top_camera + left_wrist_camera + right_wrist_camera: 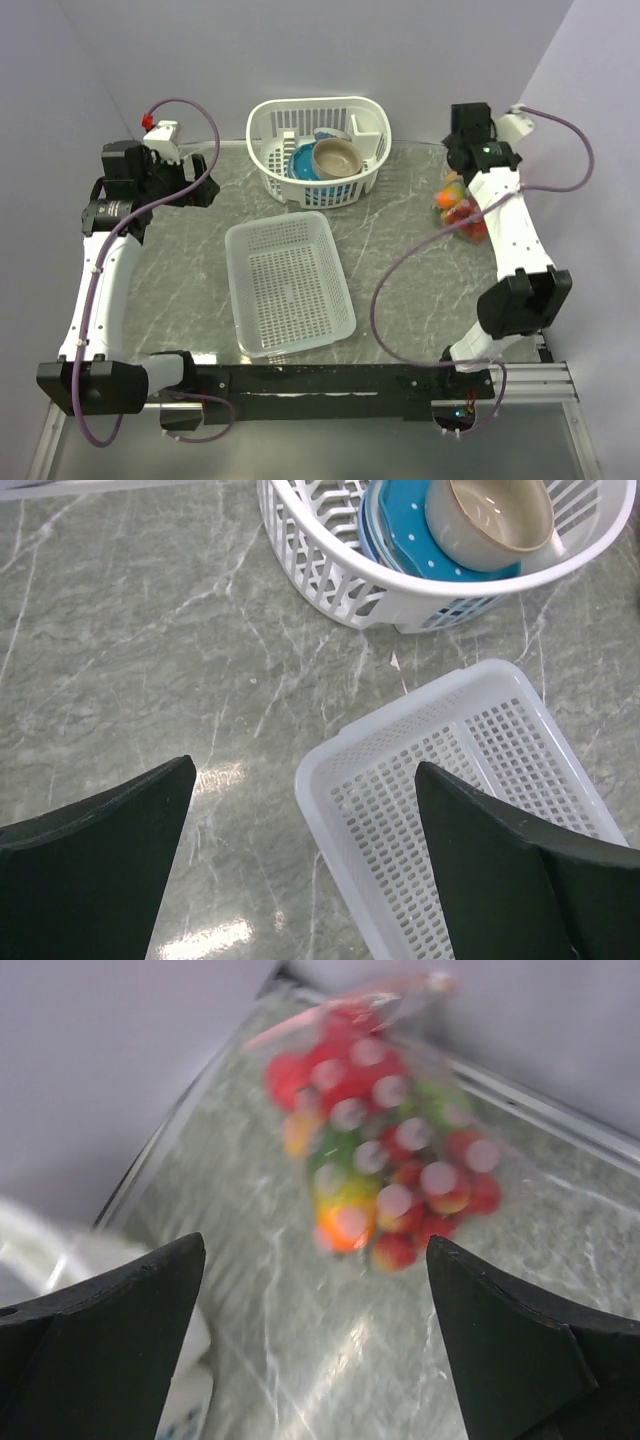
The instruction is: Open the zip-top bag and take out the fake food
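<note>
The zip-top bag (460, 208) lies on the table at the far right, partly hidden under my right arm. In the right wrist view the bag (385, 1150) is blurred, with its pink zip strip at the far end and the red, orange, yellow and green fake food (395, 1185) inside. My right gripper (315, 1260) is open and empty, above the table just short of the bag. In the top view the right gripper (468, 150) is at the far right. My left gripper (305, 800) is open and empty, over the table at the far left (205, 188).
A flat white mesh basket (288, 285) sits mid-table; its corner shows in the left wrist view (400, 810). A round white basket (318, 150) at the back holds a blue bowl (305, 163) and a tan bowl (335, 157). Walls stand close on the left and right.
</note>
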